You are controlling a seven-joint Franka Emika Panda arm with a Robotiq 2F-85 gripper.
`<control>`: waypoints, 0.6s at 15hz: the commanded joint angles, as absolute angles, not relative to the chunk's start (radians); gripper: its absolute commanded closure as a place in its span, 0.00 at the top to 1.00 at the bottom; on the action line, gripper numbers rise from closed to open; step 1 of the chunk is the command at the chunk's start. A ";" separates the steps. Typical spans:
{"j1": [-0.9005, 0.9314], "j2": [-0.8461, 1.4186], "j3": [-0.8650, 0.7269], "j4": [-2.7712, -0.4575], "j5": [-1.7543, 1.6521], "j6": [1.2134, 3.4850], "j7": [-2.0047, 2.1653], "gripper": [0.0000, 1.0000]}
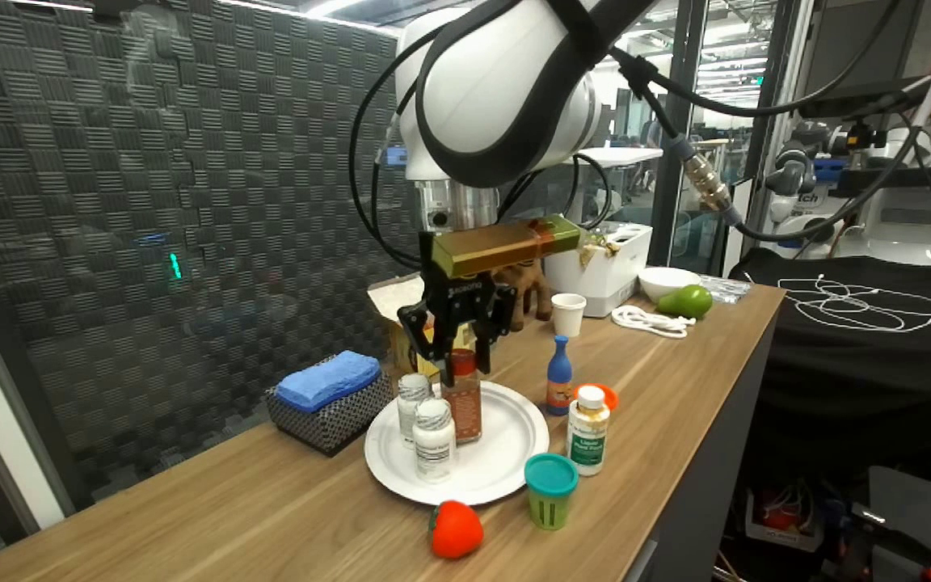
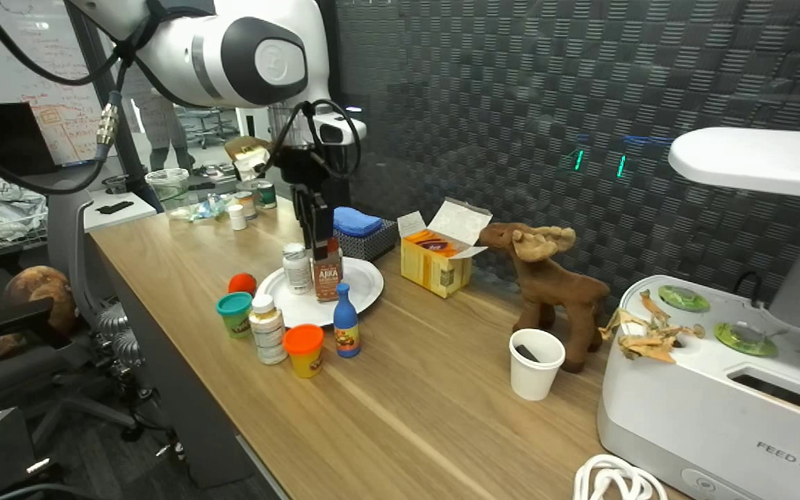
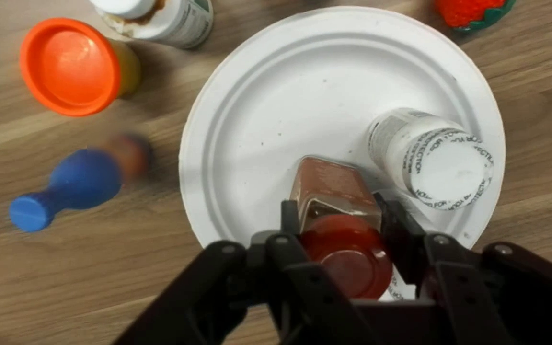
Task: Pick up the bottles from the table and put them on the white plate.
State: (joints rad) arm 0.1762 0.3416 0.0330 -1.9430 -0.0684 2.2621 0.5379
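Fingers (image 3: pixel 403 235), black and jointed, pinch a squarish reddish-brown bottle with a red cap (image 1: pixel 463 404) from both sides, at and just below the cap. This bottle is upright, its base inside the rim of a plain round white plate (image 3: pixel 266 110); whether its full weight rests there cannot be told. Lettering on its label, AJIKA, is legible in an exterior view.

Also on the plate, both upright: a white bottle with black print ringing its cap (image 3: pixel 424 158), and a second white bottle (image 1: pixel 412 404) just beside it. Contact between these two and the red-capped bottle cannot be determined.

Outside the plate, upright on the light brown wood-grain surface (image 1: pixel 231 517): a white plastic bottle with a green label (image 1: pixel 587 440), brown stains below its cap; a narrow-necked blue bottle (image 2: pixel 346 325); a green tub with a teal lid (image 1: pixel 550 501), just beside the rim; a yellow tub with an orange lid (image 2: pixel 305 355). The green-labelled bottle stands between the two tubs.

Further items on the surface: a red rounded object with green leaf trim (image 1: pixel 456 529), lying near the plate; a dark patterned box (image 1: pixel 352 418) bearing a flat blue rectangular block (image 1: pixel 330 380); a yellow cardboard box with raised flaps (image 2: pixel 431 269); a brown plush moose (image 2: pixel 560 292); and, just beside the moose, a white paper cup (image 2: pixel 535 371).
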 commanded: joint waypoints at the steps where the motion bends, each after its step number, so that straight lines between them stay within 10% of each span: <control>1: 0.205 0.357 -0.008 -1.892 -0.153 2.244 0.605 0.22; 9: 0.185 0.397 0.001 -1.823 -0.118 2.233 0.566 0.22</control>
